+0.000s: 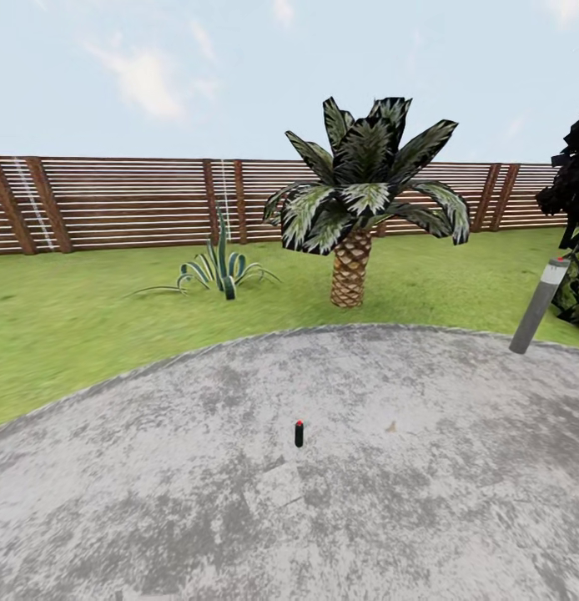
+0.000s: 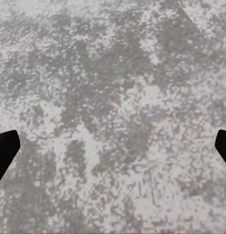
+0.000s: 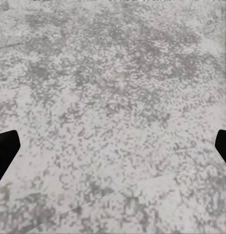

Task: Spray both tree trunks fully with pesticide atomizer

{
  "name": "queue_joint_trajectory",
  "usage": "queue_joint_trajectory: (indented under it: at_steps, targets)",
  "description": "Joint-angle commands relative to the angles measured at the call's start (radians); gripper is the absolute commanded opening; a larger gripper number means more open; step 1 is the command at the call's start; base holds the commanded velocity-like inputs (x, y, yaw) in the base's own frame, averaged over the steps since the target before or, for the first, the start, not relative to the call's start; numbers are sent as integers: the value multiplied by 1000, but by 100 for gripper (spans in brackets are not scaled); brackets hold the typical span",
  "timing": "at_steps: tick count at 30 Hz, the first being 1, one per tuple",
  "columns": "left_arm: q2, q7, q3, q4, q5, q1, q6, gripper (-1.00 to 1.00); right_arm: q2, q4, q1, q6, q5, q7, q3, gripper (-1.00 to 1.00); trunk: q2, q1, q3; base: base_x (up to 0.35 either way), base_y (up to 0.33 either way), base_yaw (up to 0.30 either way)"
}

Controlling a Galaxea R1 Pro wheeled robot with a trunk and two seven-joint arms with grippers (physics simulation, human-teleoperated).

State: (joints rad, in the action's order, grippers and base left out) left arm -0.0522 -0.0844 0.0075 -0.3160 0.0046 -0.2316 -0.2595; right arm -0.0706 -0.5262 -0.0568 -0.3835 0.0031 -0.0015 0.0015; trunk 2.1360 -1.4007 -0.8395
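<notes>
The pesticide atomizer (image 1: 299,434) stands upright on the grey paved floor (image 1: 406,501), a small dark bottle with a red spot on top, out in the open. Behind the paving lies the garden's green lawn (image 1: 64,325), ringed by a brown slatted fence (image 1: 114,204). A thick-trunked palm tree is in view. In the left wrist view my left gripper (image 2: 113,151) hangs open over bare paving, its black fingertips (image 2: 4,152) far apart. My right gripper (image 3: 113,151) is likewise open above the paving, nothing between its fingertips (image 3: 4,151).
A short palm (image 1: 353,267) with a woven tan trunk grows on the grass beyond the paving. A spiky agave (image 1: 219,271) sits to its left. A grey bollard (image 1: 538,305) leans at the right paving edge, beside dark-foliage shrubs (image 1: 577,192).
</notes>
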Motion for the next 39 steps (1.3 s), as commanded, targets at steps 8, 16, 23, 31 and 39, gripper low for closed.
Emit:
queue_joint_trajectory:
  at_steps: [8, 16, 23, 31, 39]
  targets:
    - [-1, 0, 0, 0, 0, 0, 0, 100, 0, 0, 0, 0, 0, 1, 0, 100, 0, 0, 0, 160, -244, 0]
    - [-1, 0, 0, 0, 0, 0, 0, 100, 0, 0, 0, 0, 0, 3, 2, 100, 0, 0, 0, 158, -245, 0]
    - [-2, 0, 0, -1, 0, 0, -1, 100, 0, 0, 0, 0, 0, 3, 2, 100, 0, 0, 0, 158, -245, 0]
    - [-2, 0, 0, -1, 0, 0, -1, 100, 0, 1, 0, 0, 0, 3, 2, 100, 0, 0, 0, 161, -245, 0]
    - [-2, 0, 0, -2, 0, 0, -1, 100, 0, 1, 0, 0, 0, 3, 2, 100, 0, 0, 0, 167, -245, 0]
